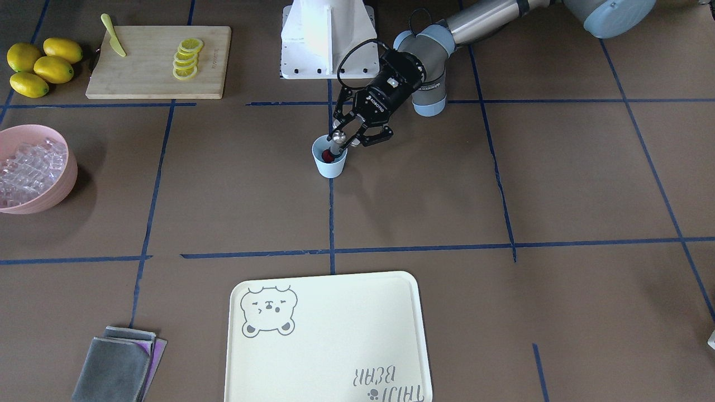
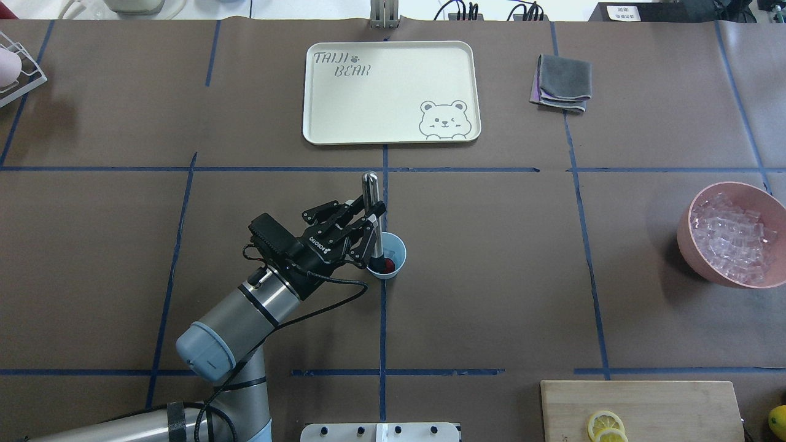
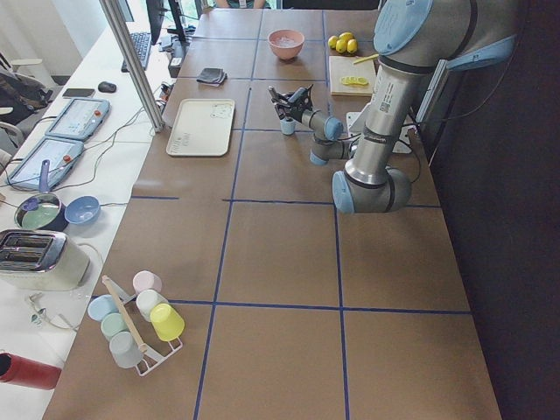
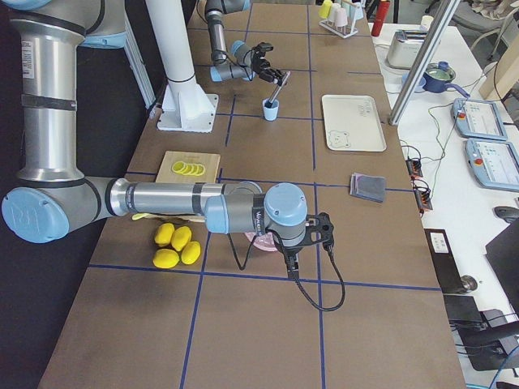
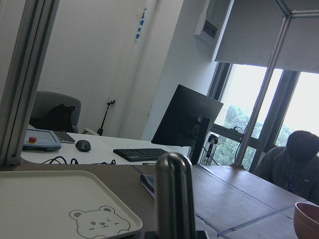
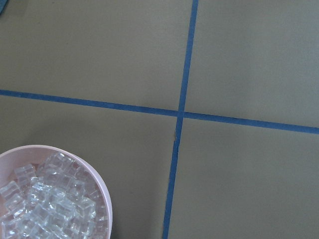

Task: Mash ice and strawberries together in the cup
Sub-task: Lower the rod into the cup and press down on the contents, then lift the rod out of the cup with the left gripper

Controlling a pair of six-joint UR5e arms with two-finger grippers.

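The pale blue cup (image 1: 330, 163) (image 2: 393, 255) stands near the table's middle with a dark red strawberry (image 1: 328, 157) (image 2: 389, 265) in its bottom. My left gripper (image 1: 342, 139) (image 2: 372, 226) is just above the cup's rim, shut on a metal muddler (image 2: 370, 187) (image 5: 173, 194) whose lower end reaches down into the cup onto the berry. The ice (image 1: 25, 167) (image 2: 734, 236) (image 6: 47, 204) lies heaped in a pink bowl (image 2: 688, 236); I see none in the cup. My right gripper (image 4: 312, 235) hangs by that bowl, wide open.
A cream bear tray (image 1: 335, 335) (image 2: 381, 92) lies across the table. A cutting board (image 1: 151, 78) carries lemon slices and a yellow knife (image 1: 113, 43), with whole lemons (image 1: 42, 67) beside it. Folded grey cloths (image 2: 562, 83) and a cup rack (image 3: 131, 324) stand farther off.
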